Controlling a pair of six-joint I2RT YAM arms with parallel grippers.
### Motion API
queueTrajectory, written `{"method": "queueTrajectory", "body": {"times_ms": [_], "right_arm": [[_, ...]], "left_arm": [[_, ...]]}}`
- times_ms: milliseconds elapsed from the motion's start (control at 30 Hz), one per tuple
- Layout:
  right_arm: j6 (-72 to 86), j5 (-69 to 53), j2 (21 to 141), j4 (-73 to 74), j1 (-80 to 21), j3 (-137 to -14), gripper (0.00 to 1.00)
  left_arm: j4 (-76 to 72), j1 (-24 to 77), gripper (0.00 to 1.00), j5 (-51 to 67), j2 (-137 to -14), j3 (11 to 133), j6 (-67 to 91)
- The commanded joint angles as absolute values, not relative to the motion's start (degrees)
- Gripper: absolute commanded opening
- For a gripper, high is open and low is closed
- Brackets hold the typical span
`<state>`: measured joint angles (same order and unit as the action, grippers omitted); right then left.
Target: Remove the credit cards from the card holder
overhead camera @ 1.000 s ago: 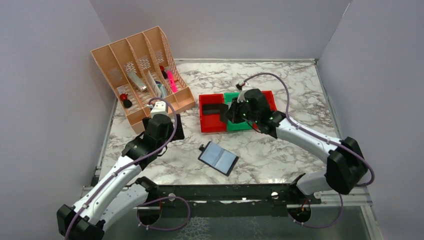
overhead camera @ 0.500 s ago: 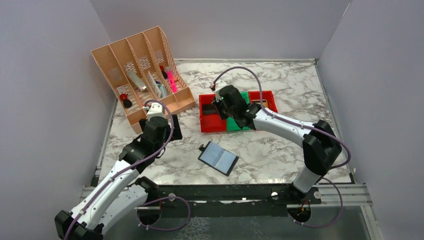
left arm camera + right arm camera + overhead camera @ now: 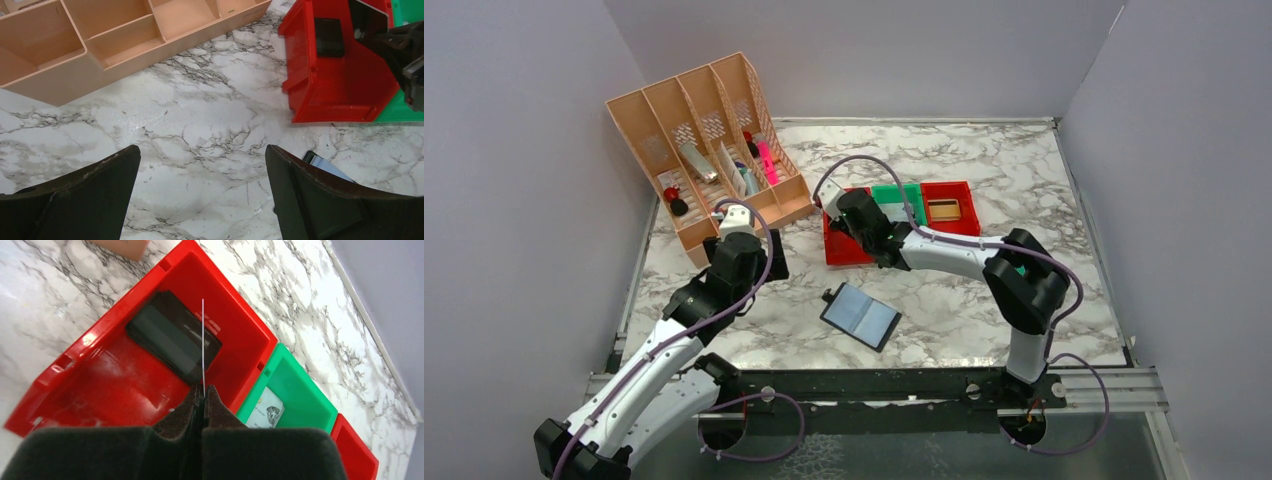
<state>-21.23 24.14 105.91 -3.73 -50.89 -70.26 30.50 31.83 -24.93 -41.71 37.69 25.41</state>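
The card holder (image 3: pixel 860 315) lies open on the marble, its two grey-blue panels facing up; one corner shows in the left wrist view (image 3: pixel 325 164). My right gripper (image 3: pixel 202 390) is shut on a thin credit card (image 3: pixel 202 340) seen edge-on, held upright over the left red bin (image 3: pixel 100 385). A dark credit card (image 3: pixel 172 337) lies flat in that bin. The held card also shows in the left wrist view (image 3: pixel 369 20). My left gripper (image 3: pixel 202 195) is open and empty above bare marble, left of the holder. The top view shows the right gripper (image 3: pixel 852 215) over the red bin (image 3: pixel 836 252).
A green bin (image 3: pixel 300 390) beside the red one holds a pale printed card (image 3: pixel 265 410). Another red bin (image 3: pixel 949 207) stands to its right. A peach desk organizer (image 3: pixel 704 140) with pens stands at the back left. Grey walls close in both sides.
My right arm has swung left from the green and right bins to above the left red bin, with the card still in its jaws. The left arm has barely moved.
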Motion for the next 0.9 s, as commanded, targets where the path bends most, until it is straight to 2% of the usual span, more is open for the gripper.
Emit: {"method": "queueTrajectory", "body": {"times_ms": [0, 233, 867], "right_arm": [[-27.4, 27.5, 110.1, -7.2, -50.8, -72.8, 0.02], [-29.3, 27.4, 113.9, -6.5, -50.8, -76.0, 0.06], [-36.8, 27.9, 121.1, -7.7, -50.8, -79.5, 0.07]], "left_arm": [[29.5, 31.6, 0.99, -26.7, -40.5, 37.7, 24.7], [29.5, 31.5, 0.99, -26.7, -41.3, 37.8, 24.6], [29.5, 31.6, 0.99, -26.7, -41.9, 37.8, 24.7]]}}
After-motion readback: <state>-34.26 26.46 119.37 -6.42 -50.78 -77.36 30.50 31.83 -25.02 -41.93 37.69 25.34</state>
